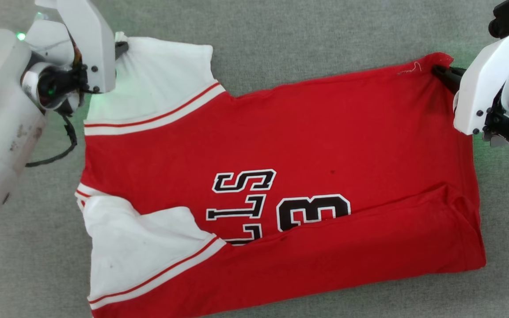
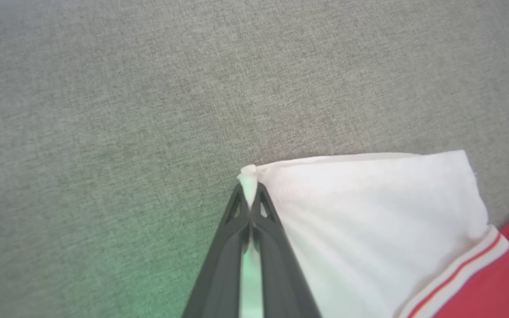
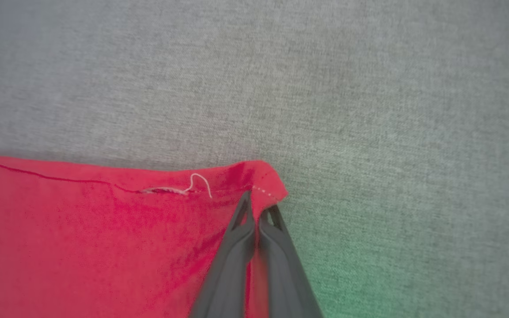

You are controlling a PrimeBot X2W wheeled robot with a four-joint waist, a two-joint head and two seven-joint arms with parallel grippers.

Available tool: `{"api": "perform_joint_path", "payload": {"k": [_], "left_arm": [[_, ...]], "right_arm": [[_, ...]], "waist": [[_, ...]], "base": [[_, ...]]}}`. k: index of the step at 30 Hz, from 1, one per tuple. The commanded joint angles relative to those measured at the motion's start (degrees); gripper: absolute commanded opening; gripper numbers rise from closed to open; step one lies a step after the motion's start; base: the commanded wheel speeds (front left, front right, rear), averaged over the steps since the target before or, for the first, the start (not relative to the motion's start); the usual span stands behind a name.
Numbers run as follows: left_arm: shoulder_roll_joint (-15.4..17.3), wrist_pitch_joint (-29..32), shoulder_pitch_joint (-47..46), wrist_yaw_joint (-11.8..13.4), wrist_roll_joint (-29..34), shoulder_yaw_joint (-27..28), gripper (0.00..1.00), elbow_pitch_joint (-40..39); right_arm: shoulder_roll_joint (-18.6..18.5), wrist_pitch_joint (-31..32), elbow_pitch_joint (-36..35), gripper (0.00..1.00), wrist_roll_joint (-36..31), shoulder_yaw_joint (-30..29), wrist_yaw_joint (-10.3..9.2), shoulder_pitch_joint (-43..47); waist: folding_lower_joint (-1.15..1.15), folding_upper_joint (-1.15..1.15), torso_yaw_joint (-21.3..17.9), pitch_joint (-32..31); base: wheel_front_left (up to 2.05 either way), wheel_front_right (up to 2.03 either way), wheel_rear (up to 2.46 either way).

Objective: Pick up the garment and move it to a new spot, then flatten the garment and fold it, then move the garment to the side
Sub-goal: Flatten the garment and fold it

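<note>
1. Grey woven cloth covers the desk, and the garment lies spread on it with its lettering up, stretched between the two sets of fingers.
2. The left fingers are pressed together on the tip of the white sleeve. A small nub of cloth pokes out past their tips, and the rest of the sleeve fans out to one side of them.
3. The right fingers are likewise pinched shut on the red hem corner, just beside a loose white thread.
4. The long edge farthest from both sets of fingers is already turned over as a folded flap that hides part of the lettering. The step in hand looks like the matching fold, carrying the pinched edge across towards that flap.
5. To do it well:
   - Raise both ends together, only high enough to clear the body.
   - Hold the edge taut between the two sets of fingers so the middle does not sag or bunch.
   - Move smoothly, since each pinch takes very little cloth and a jerk could pull the sleeve tip free.
   - Lay the edge down parallel to the flap, and let go only once the cloth rests flat.
6. As for containers, the garment lies straight on the desk cloth and sits in nothing.
</note>
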Motion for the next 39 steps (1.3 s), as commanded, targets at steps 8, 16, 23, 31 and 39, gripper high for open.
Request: {"api": "perform_joint_path", "payload": {"k": [8,16,23,31,39], "left_arm": [[1.74,-1.11,0.77,-1.38,-1.70,1.37,0.00,-1.65],[5.61,-0.43,3.32,-0.80,-2.84,1.62,0.00,-9.21],[12.05,0.70,9.00,4.88,-3.75,1.15,0.00,-23.15],[22.70,0.29,18.91,16.22,-5.47,0.36,0.00,-46.79],[28.73,-2.96,29.92,23.94,-7.99,-2.22,0.00,-61.51]], "right_arm": [[-2.47,-2.68,-0.71,0.00,1.99,2.49,0.02,1.83],[-6.58,-3.43,-3.26,0.00,4.35,3.97,0.02,5.54],[-10.39,-2.78,-7.42,0.00,6.97,4.56,0.02,11.21],[-13.58,-1.32,-13.31,0.00,9.45,2.60,0.02,20.66],[-13.46,1.45,-17.31,0.00,10.08,-0.92,0.02,31.06]], "waist": [[0.00,0.00,1.92,-5.83],[0.00,0.00,4.33,-11.95],[0.00,0.00,5.82,-16.64],[0.00,0.00,6.71,-19.58],[0.00,0.00,6.73,-20.49]], "base": [[0.00,0.00,0.00],[0.00,0.00,0.00],[0.00,0.00,0.00],[0.00,0.00,0.00],[0.00,0.00,0.00]]}}
